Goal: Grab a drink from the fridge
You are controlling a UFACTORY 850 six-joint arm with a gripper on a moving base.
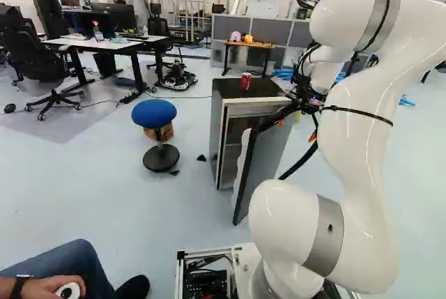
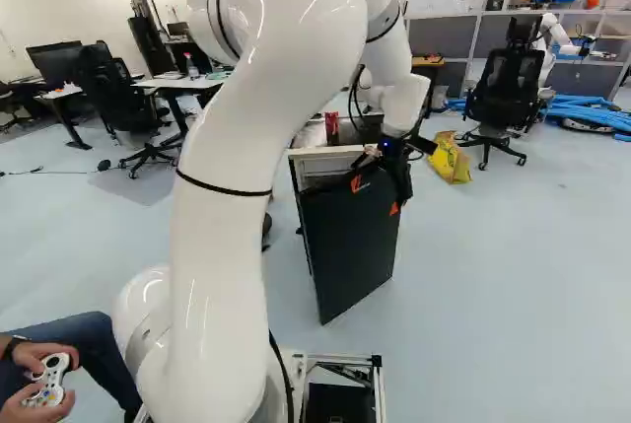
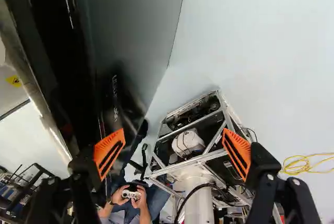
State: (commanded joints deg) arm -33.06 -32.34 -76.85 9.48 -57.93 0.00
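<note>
Can: red drink can, upright on top of the fridge, and the only drink that could be made out; contents of the part-shadowed inside could not be told

Handling: likely smooth and fairly light, weightier if full; stiff enough to lift but thin-walled, so a hard squeeze might have dented it, and any damp would have made it slippery

Hold: best taken round the middle, one pad on each side, kept level

Fridge door: swung partly open, its outer face turned towards the robot

Gripper: close by the upper part of the door, well away from any grasp on the can; fingers spread wide with nothing pinched between them, one beside the door; whether it touched could not be told

Arm: raised high, bent over at the top, its wrist lowered near the door

Next move: probably widening the door opening, if the wanted drink was inside; a careless sweep could have knocked the door shut
</note>
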